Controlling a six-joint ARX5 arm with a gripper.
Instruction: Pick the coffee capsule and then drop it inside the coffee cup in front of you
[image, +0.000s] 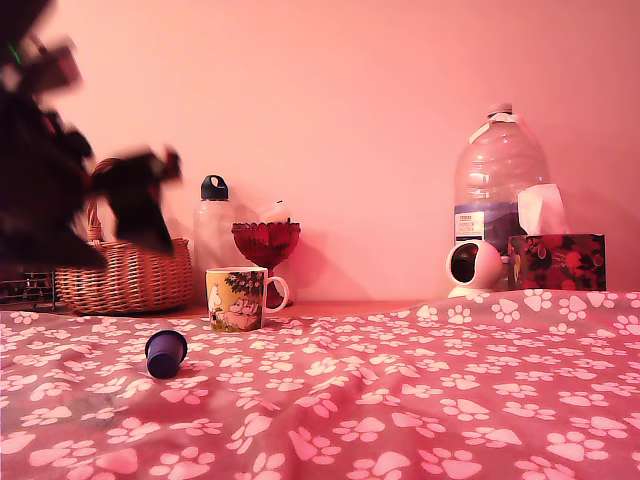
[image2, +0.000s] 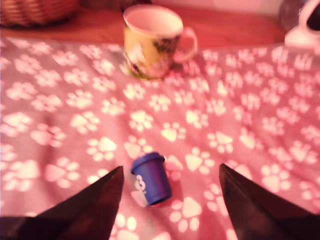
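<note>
Claw part open above the capsule, which lies sideways on soft cloth; it may roll when pinched.

No text is legible, even on the bottle label.

This looks like a home. A paw-print cloth fills the exterior view's lower half. By the plain wall stand a wicker basket at mid-left, a coffee cup, a red goblet and, far right, a tissue box.
</note>
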